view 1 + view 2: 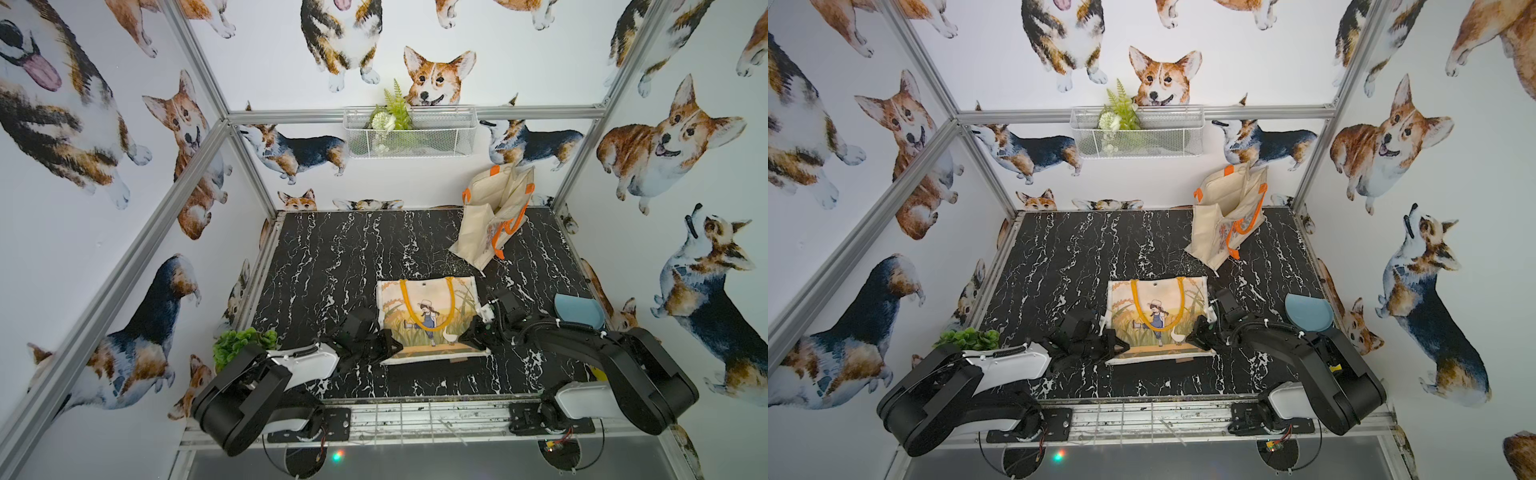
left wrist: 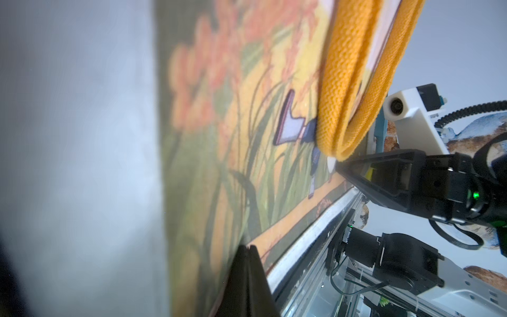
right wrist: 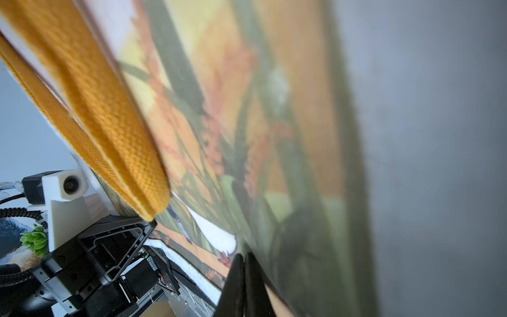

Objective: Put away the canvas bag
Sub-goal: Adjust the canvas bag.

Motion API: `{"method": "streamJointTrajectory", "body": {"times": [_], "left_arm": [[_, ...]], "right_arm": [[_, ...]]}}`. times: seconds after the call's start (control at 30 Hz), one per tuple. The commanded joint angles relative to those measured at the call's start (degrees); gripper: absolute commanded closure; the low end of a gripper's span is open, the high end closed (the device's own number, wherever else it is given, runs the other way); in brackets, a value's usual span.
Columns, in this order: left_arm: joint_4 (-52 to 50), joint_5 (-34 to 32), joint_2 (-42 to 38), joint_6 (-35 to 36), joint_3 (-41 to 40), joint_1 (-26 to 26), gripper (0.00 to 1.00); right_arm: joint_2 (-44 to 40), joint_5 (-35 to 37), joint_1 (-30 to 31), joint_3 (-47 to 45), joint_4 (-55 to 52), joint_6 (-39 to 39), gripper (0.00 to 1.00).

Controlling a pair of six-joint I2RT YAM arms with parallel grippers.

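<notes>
The canvas bag [image 1: 430,320] [image 1: 1156,316] lies near the middle of the black marble table, printed with a girl and a goose. Its yellow handles [image 1: 426,307] are folded over the print. My left gripper [image 1: 388,343] [image 1: 1115,343] is at the bag's lower left edge. My right gripper [image 1: 473,332] [image 1: 1198,332] is at its lower right edge. In the left wrist view my left gripper [image 2: 248,248] is shut against the printed fabric [image 2: 247,137]. In the right wrist view my right gripper [image 3: 242,256] is likewise shut on the bag [image 3: 247,109].
A cream tote with orange handles [image 1: 494,216] stands open at the back right corner. A white wire basket [image 1: 409,131] with greenery hangs on the back wall. A blue dish [image 1: 577,311] sits at the right edge. A green plant [image 1: 241,343] sits front left.
</notes>
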Motion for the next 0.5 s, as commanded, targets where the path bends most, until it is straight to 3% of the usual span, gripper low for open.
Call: {"method": "streamJointTrajectory", "body": {"times": [0.0, 0.33, 0.47], "left_arm": [[-11.18, -4.72, -0.85, 1.01, -1.01, 0.99, 1.0], [-12.63, -4.16, -2.95, 0.89, -1.61, 2.19, 1.0], [-12.83, -3.92, -7.68, -0.91, -1.32, 2.85, 1.0]], "right_arm": [[-1.72, 8.41, -0.46, -1.43, -15.67, -0.37, 0.9], [-8.81, 12.34, -1.09, -0.92, -25.22, -2.81, 0.88], [-11.37, 12.46, -1.23, 1.67, -28.12, -3.95, 0.87]]}}
